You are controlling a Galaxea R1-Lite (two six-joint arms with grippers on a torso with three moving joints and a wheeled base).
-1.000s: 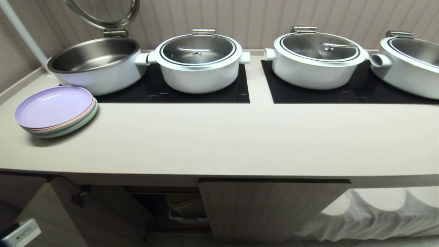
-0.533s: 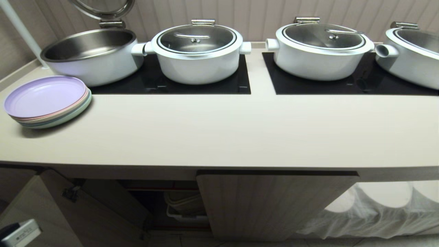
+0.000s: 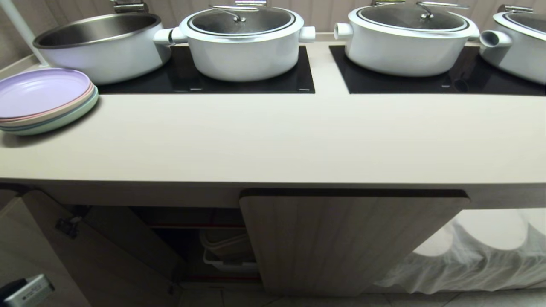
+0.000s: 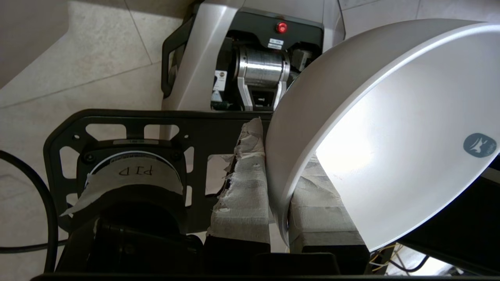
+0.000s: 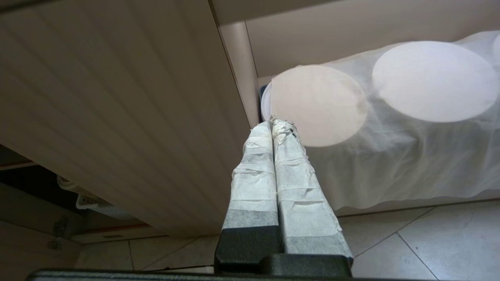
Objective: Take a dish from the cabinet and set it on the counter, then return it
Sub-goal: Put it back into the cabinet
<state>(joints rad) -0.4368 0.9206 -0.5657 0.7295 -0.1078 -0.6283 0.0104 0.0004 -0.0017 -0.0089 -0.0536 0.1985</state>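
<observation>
While tilted, the dish point(image 4: 390, 128) has its rim clamped inside the left gripper point(image 4: 278, 195).

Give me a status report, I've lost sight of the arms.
Left gripper shut on the dish, held low over the robot's base. Right gripper shut, empty, parked by the cabinet door. Left cabinet door open; nothing blocking.

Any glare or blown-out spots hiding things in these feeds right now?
Left wrist view: a bright hotspot washes out part of the dish wall above the left gripper. Right wrist view: two glowing round patches behind the white cloth. Head view: even light; the open cabinet interior is dark.
</observation>
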